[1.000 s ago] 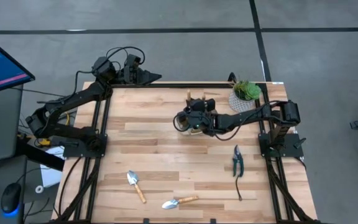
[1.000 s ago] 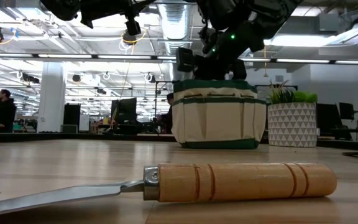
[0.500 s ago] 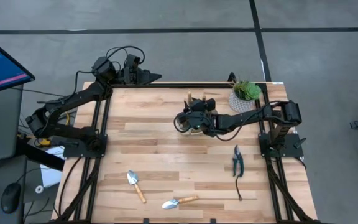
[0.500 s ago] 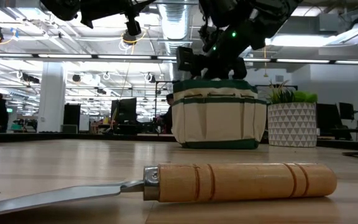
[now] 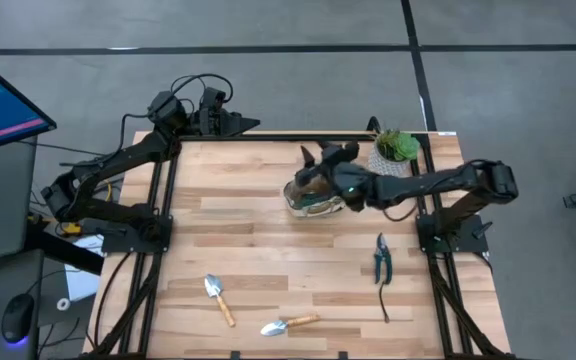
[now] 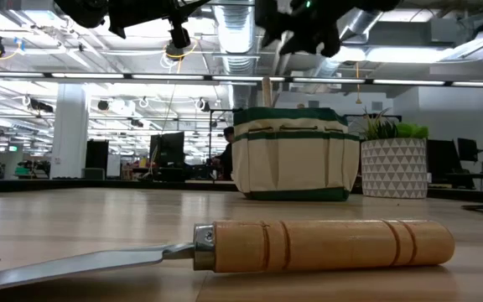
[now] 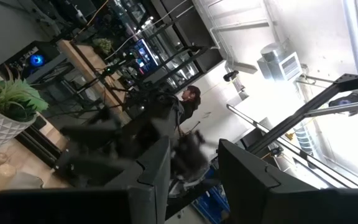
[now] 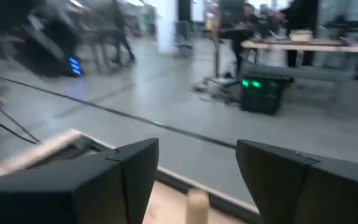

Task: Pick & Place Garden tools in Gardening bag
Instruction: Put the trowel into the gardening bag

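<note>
Right gripper [image 5: 313, 157] apart, empty, above beige fabric bag [image 6: 293, 164]; wooden handle [image 6: 267, 94] protrudes.

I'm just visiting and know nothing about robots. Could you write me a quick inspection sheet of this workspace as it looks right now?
Surface: wooden table, light planks.
Job's things: gardening bag near the far edge, a wooden handle sticking up from it; two trowels at the near edge; pruning shears on the right side.
Clutter: potted plant at the far right corner.
Grippers: right gripper open, empty, raised above the bag; left gripper parked at the far left edge, holding nothing.
Cables: black leads looped at the left arm's wrist.
Surroundings: monitor at left; people in the room behind.
</note>
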You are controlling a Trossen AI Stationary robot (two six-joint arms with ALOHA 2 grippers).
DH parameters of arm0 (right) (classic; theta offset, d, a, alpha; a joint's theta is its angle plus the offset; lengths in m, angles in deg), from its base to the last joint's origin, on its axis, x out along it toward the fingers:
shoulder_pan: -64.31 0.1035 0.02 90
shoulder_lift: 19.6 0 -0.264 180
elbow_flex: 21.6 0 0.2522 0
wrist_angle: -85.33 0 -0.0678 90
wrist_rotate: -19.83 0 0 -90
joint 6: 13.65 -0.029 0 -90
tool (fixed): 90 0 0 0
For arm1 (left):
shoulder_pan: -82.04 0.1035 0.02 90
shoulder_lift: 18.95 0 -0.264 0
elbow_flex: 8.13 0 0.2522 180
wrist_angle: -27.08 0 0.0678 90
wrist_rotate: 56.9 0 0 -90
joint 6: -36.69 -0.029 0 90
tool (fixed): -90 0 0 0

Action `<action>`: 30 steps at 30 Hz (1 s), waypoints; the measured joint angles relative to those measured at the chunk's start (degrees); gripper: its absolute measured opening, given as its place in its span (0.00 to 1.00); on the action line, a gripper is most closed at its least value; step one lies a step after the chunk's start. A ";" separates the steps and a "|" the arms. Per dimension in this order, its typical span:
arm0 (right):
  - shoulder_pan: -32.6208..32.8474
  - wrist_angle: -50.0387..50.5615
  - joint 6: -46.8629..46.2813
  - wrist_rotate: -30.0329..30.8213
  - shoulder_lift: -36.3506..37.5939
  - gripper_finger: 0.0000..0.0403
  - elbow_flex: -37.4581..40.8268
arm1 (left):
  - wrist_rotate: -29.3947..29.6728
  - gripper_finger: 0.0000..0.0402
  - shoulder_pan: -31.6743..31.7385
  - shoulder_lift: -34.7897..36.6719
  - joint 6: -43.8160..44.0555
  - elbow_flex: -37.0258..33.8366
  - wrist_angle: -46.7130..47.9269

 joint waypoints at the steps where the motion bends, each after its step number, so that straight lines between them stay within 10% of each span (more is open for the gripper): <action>1: -1.01 -0.40 0.35 -2.42 0.86 0.50 -0.01 | 0.00 0.27 0.01 0.00 0.00 0.00 0.00; 9: -10.24 -0.53 -5.08 -24.47 0.32 0.04 -0.10 | -0.02 0.27 0.00 0.00 0.00 0.00 -0.03; 30: -8.31 3.89 -9.42 -27.11 -3.56 0.00 0.02 | -0.30 0.27 0.01 -0.02 0.00 0.02 -0.04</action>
